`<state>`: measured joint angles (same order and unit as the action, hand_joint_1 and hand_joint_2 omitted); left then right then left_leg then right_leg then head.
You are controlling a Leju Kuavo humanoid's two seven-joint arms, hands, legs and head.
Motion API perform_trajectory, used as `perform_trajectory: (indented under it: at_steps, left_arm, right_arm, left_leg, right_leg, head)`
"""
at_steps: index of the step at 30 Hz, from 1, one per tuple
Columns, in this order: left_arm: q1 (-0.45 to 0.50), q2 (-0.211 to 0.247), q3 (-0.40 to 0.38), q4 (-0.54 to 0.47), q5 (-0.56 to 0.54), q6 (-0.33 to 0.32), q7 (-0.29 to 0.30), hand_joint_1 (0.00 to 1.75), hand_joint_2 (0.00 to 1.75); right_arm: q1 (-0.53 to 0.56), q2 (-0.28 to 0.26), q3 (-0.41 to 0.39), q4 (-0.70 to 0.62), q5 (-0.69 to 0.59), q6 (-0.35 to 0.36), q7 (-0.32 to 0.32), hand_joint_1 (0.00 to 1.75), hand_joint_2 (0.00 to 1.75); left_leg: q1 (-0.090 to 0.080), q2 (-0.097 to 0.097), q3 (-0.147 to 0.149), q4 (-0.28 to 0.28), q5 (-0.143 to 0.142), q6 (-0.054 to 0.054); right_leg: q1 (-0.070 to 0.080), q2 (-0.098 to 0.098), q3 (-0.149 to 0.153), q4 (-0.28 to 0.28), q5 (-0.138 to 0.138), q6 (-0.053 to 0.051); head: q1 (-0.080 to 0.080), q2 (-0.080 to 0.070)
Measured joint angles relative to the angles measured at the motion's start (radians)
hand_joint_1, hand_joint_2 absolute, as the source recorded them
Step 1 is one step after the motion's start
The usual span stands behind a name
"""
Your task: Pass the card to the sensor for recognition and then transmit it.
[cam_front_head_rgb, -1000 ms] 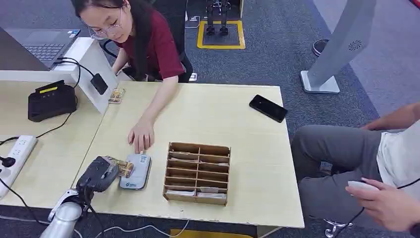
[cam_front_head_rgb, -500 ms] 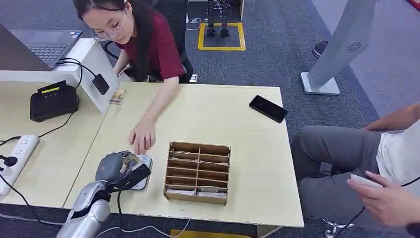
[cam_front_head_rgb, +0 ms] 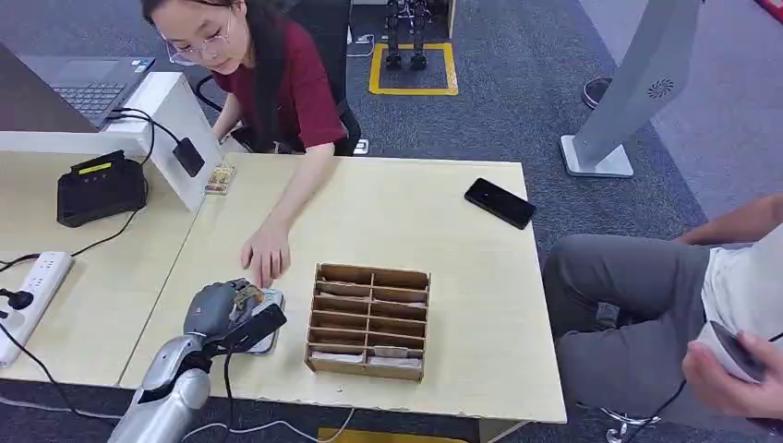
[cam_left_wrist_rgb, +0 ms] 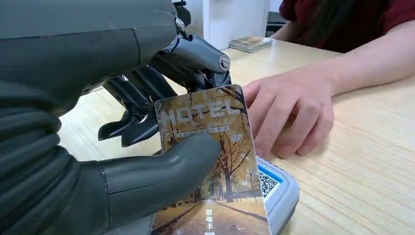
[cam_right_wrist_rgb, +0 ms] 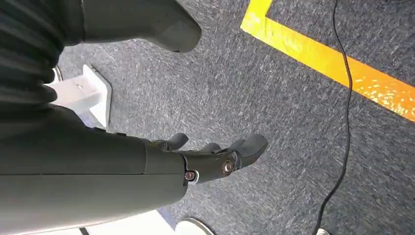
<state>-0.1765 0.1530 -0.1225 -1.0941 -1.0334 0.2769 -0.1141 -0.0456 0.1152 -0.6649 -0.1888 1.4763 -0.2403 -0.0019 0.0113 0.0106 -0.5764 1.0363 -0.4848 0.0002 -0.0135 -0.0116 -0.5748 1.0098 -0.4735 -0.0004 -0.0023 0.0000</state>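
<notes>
My left hand (cam_front_head_rgb: 219, 312) holds a hotel card (cam_left_wrist_rgb: 210, 161) printed with autumn trees, pinched between thumb and fingers. The card hangs just over the grey-white sensor pad (cam_front_head_rgb: 266, 325), whose corner with a QR sticker (cam_left_wrist_rgb: 272, 188) lies under it. In the head view the card (cam_front_head_rgb: 247, 296) peeks out at the top of the hand. A person's hand (cam_front_head_rgb: 265, 254) rests on the table touching the sensor's far end. My right hand (cam_right_wrist_rgb: 215, 159) hangs over the carpet floor with fingers apart, holding nothing.
A wooden compartment box (cam_front_head_rgb: 370, 320) with cards stands right of the sensor. A black phone (cam_front_head_rgb: 499, 201) lies far right on the table (cam_front_head_rgb: 415, 221). A black device (cam_front_head_rgb: 98, 187), a power strip (cam_front_head_rgb: 28, 291) and a card stack (cam_front_head_rgb: 218, 178) sit left. A second person sits at right.
My left hand has carried the card rightward from beside the sensor to over it, and in the last half second settled slightly. The seated person's hand at right moved further right.
</notes>
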Motion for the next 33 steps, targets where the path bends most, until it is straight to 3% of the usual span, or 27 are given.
perform_trajectory:
  at_steps: [6,9,10,12,14,16,18,19,22,33]
  left_arm:
    - [-0.004,-0.003,0.000,0.013,-0.026,0.016,-0.016,1.75,1.75]
    - [-0.005,-0.004,0.001,0.017,0.004,0.021,-0.049,1.75,1.75]
    - [-0.006,-0.009,0.002,0.017,0.045,0.010,-0.084,1.75,1.75]
    - [-0.011,-0.044,0.045,-0.003,0.242,-0.061,-0.234,1.75,1.75]
    - [-0.023,-0.074,0.129,-0.055,0.595,-0.082,-0.354,1.75,1.75]
    - [-0.078,-0.089,0.223,-0.099,0.951,-0.082,-0.352,1.75,1.75]
    - [-0.121,-0.096,0.282,-0.125,1.136,-0.081,-0.359,1.75,1.75]
    - [-0.136,-0.097,0.306,-0.139,1.147,-0.081,-0.365,1.75,1.75]
    - [-0.172,-0.106,0.347,-0.154,1.028,-0.080,-0.378,1.75,1.75]
    - [-0.207,-0.115,0.388,-0.166,1.016,-0.078,-0.389,1.75,1.75]
  right_arm:
    - [0.000,0.000,-0.001,0.000,0.000,-0.006,-0.002,0.00,1.75]
    - [0.000,0.001,-0.007,0.000,0.009,-0.009,-0.007,0.00,1.75]
    - [0.000,0.001,-0.009,0.000,0.019,-0.010,-0.008,0.00,1.75]
    - [0.000,0.001,-0.010,0.000,0.039,-0.012,-0.007,0.00,1.75]
    - [-0.004,0.002,-0.010,0.000,0.053,-0.011,-0.001,0.00,1.75]
    - [-0.006,0.002,-0.009,0.000,0.055,-0.011,0.000,0.00,1.75]
    - [-0.005,0.002,-0.009,-0.001,0.058,-0.011,0.001,0.00,1.75]
    - [-0.006,0.002,-0.009,-0.001,0.062,-0.012,0.001,0.00,1.75]
    - [-0.011,0.002,-0.009,-0.002,0.069,-0.012,0.000,0.00,1.75]
    - [-0.012,0.002,-0.009,-0.003,0.070,-0.012,-0.001,0.00,1.75]
  left_leg:
    - [0.000,0.000,0.000,0.000,0.000,0.000]
    - [0.000,0.000,0.000,0.000,0.000,0.000]
    - [0.000,0.000,0.001,0.000,0.000,0.000]
    - [0.000,-0.001,-0.001,0.000,0.001,0.000]
    - [0.002,0.000,-0.005,0.001,0.003,0.000]
    - [0.001,0.002,-0.006,0.001,0.003,0.000]
    - [0.001,0.002,-0.005,0.001,0.004,0.000]
    - [0.001,0.002,-0.005,0.001,0.005,-0.001]
    - [0.001,-0.001,-0.006,0.000,0.005,-0.001]
    - [0.001,0.001,-0.007,0.000,0.005,-0.001]
  right_leg:
    - [0.000,0.000,0.000,0.000,0.000,0.000]
    - [0.000,0.000,0.000,0.000,0.000,0.000]
    - [0.000,0.000,0.000,0.000,0.000,0.000]
    - [0.000,-0.001,-0.001,0.000,0.000,0.000]
    - [0.002,0.000,-0.005,0.000,0.003,-0.003]
    - [0.001,0.001,-0.007,0.000,0.005,-0.003]
    - [0.001,0.001,-0.007,0.000,0.005,-0.003]
    - [0.002,0.001,-0.007,0.000,0.005,-0.003]
    - [0.002,-0.001,-0.007,0.000,0.005,-0.003]
    - [0.001,0.001,-0.008,0.000,0.004,-0.003]
  head:
    - [0.000,0.000]
    - [0.000,0.000]
    - [0.000,0.000]
    - [0.000,0.000]
    - [0.003,0.000]
    - [0.004,0.000]
    - [0.002,0.000]
    - [0.002,0.000]
    - [0.002,0.000]
    - [0.002,0.000]
